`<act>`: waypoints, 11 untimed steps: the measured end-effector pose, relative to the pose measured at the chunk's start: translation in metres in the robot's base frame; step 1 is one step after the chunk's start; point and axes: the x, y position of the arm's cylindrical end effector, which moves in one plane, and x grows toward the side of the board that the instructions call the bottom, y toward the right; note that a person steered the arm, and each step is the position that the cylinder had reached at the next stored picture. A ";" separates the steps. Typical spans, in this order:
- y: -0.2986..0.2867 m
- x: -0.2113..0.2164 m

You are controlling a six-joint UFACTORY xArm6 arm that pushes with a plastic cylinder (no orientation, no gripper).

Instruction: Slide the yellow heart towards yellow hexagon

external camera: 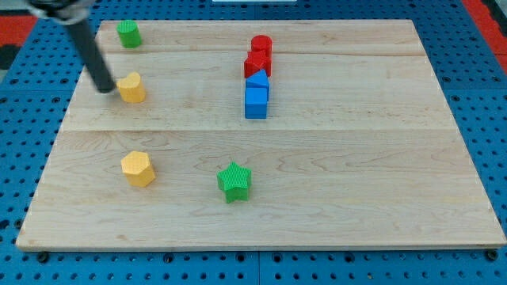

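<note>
The yellow heart point(132, 87) lies at the upper left of the wooden board point(356, 174). The yellow hexagon point(138, 169) lies below it, towards the view's bottom. My tip point(106, 89) is at the end of the dark rod, just left of the yellow heart and close to it; whether it touches is unclear.
A green block point(128, 34) sits at the top left. A red round block point(261, 45), a red star point(256, 63), a blue pointed block point(258, 80) and a blue cube point(256, 103) form a column at top centre. A green star point(234, 181) lies at bottom centre.
</note>
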 end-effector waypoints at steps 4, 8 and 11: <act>0.138 0.065; 0.122 0.032; 0.070 0.066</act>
